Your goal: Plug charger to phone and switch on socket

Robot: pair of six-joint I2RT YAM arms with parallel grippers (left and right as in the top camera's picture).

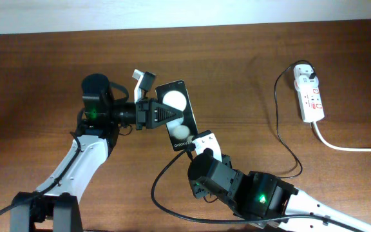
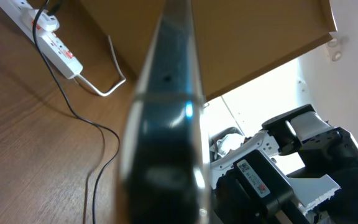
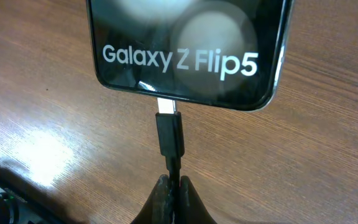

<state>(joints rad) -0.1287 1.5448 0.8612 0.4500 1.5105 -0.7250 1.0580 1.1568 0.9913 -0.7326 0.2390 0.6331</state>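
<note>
The phone sits just left of the frame's middle in the overhead view, its long axis running from upper left to lower right. The left gripper comes in from the left and is clamped across it, one dark finger lying over the screen between the two glare spots. In the left wrist view the phone shows edge-on, filling the centre from top to bottom.

The right gripper is just below the phone's lower end. In the right wrist view its fingers are pressed together on the charger, pinching the thin cable right behind the black connector. The connector's silver tip meets the middle of the phone's bottom edge, under the white lettering "Galaxy Z Flip5". A short stretch of metal still shows between the housing and the phone, and how deep the tip sits cannot be told.

From there the charger's cable passes hidden beneath the right arm in the overhead frame. It then runs right and climbs to its plug, seated in the upper end of the socket.

The socket lies on the table at the upper right, well apart from both grippers. Its thick white cord leaves its lower end toward the right edge. The positions of its red-marked switches are too small to read.
</note>
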